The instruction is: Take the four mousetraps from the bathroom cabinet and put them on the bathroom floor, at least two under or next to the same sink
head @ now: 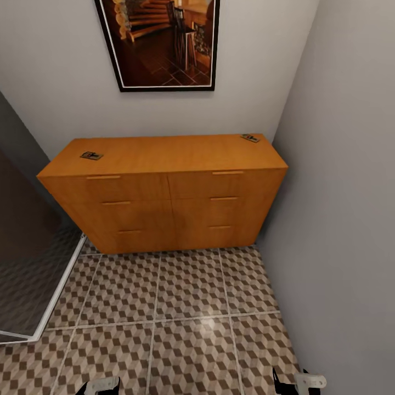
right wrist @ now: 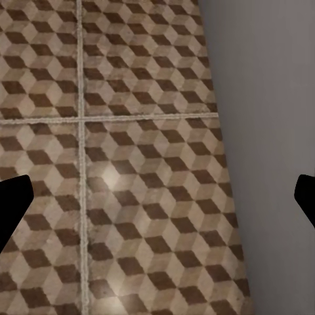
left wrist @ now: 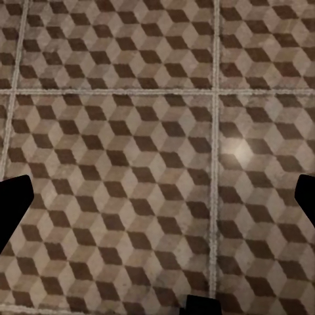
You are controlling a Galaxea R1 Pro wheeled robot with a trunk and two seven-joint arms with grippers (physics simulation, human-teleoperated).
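Observation:
The orange-brown cabinet (head: 164,186) stands against the back wall, all drawers shut. Two mousetraps lie on its top: one near the left end (head: 91,156), one at the far right corner (head: 250,137). The cube-patterned bathroom floor (head: 186,307) stretches from the cabinet toward me. My left gripper (head: 99,387) and right gripper (head: 299,383) peek in at the head view's bottom edge, well short of the cabinet. In the wrist views the left gripper (left wrist: 157,203) and right gripper (right wrist: 157,200) hang open over bare tiles, nothing between the fingers. The sink is out of view.
A grey wall (head: 351,219) runs close along the right side and shows beside my right gripper (right wrist: 269,131). A dark glass panel with a white frame (head: 33,274) stands at the left. A framed picture (head: 162,44) hangs above the cabinet.

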